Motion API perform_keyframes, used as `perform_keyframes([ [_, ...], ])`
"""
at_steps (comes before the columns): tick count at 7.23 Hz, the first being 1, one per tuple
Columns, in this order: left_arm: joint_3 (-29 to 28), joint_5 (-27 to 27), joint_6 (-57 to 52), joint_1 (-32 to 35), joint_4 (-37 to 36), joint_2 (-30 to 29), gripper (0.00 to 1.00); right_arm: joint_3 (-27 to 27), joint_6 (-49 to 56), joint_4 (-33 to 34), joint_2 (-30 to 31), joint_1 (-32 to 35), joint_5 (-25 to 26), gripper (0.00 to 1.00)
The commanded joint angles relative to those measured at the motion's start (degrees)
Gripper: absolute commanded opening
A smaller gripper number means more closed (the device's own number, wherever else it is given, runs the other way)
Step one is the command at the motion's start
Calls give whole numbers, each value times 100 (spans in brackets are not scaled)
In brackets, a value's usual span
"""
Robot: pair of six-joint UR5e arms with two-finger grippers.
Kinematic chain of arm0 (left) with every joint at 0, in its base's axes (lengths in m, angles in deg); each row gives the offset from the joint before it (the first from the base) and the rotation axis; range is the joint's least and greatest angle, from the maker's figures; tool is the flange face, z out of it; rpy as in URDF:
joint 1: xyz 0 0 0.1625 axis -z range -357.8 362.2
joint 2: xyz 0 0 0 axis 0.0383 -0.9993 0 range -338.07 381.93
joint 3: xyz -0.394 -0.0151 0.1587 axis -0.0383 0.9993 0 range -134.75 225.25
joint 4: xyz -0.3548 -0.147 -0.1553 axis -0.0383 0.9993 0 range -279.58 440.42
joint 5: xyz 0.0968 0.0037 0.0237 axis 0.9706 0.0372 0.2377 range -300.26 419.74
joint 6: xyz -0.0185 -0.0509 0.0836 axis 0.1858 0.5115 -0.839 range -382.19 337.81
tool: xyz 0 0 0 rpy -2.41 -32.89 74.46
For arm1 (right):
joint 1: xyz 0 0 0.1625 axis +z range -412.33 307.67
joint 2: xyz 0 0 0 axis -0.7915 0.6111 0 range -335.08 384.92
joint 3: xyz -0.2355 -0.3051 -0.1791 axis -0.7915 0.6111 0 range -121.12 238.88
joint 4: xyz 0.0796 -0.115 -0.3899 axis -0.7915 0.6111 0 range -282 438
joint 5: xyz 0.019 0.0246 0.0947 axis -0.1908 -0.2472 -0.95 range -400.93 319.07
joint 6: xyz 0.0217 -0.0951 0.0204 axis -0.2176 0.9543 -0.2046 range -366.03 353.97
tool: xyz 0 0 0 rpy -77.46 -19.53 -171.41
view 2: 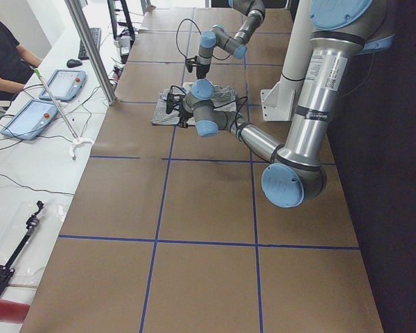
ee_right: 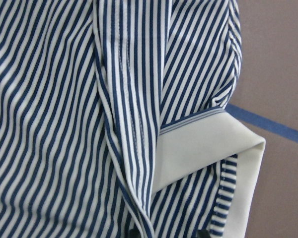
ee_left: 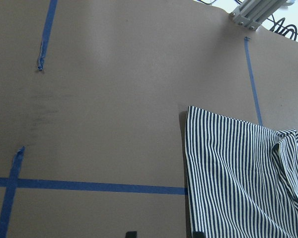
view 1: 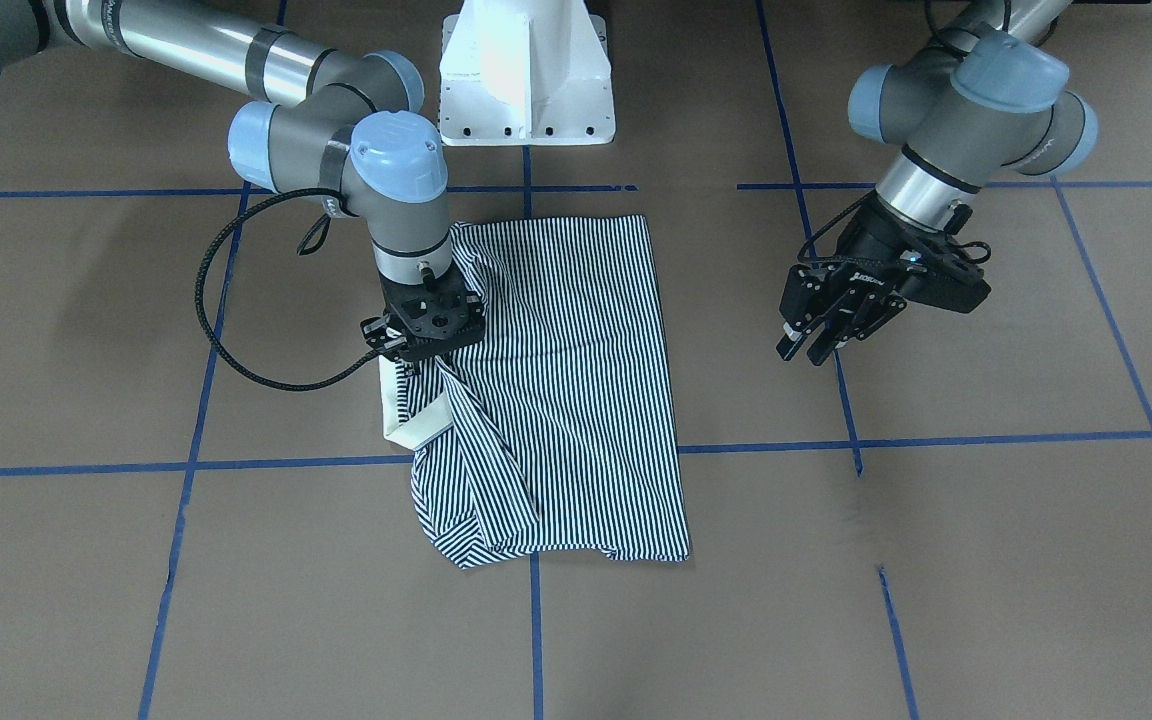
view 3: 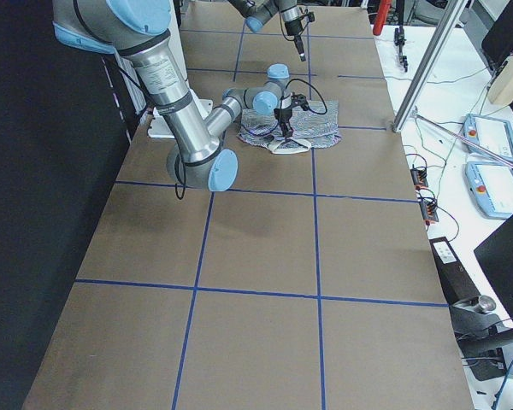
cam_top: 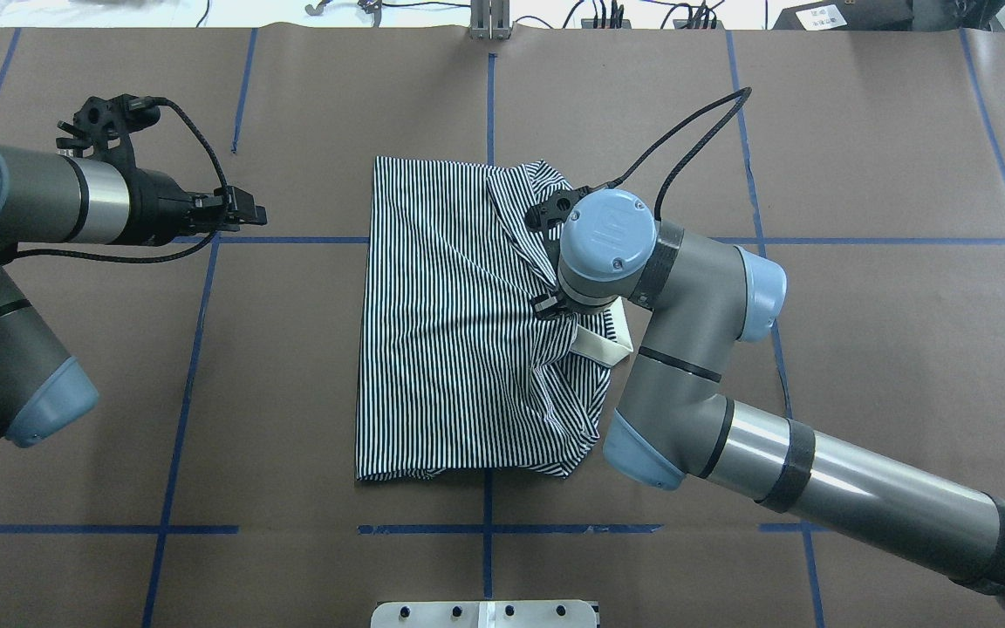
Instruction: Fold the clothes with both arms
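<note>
The striped polo shirt (view 1: 576, 380) lies on the brown table, partly folded into a rough rectangle, and it also shows in the overhead view (cam_top: 450, 349). Its cream collar (view 1: 414, 425) sticks out at one side edge (cam_top: 603, 344). My right gripper (view 1: 414, 362) points straight down onto the shirt beside the collar. In the right wrist view a raised striped fold (ee_right: 134, 148) runs between its two spread fingertips, next to the collar (ee_right: 208, 148). My left gripper (view 1: 804, 352) hangs open and empty above bare table, well clear of the shirt's other side (cam_top: 249, 209).
The white pedestal base (view 1: 526, 80) stands behind the shirt on the robot's side. Blue tape lines (view 1: 536, 450) grid the table. Teach tablets (view 2: 45, 97) and a metal post (view 2: 90, 48) stand on the white bench beyond the table's far edge.
</note>
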Motion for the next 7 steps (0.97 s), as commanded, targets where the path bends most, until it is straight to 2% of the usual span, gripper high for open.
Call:
perform_keyframes([
  [1,0,0,0,8,0,1,48,265,-15,10,-298,276,0,100],
  [3,568,-26,0,25,0,420,48,1491,-120,-25,-1447,373,26,100],
  [5,887,-26,0,25,0,695,48,2800,-462,-796,-2116,374,210,100],
  [7,896,-26,9,25,0,704,49,3201,-463,-816,-2269,365,482,100],
])
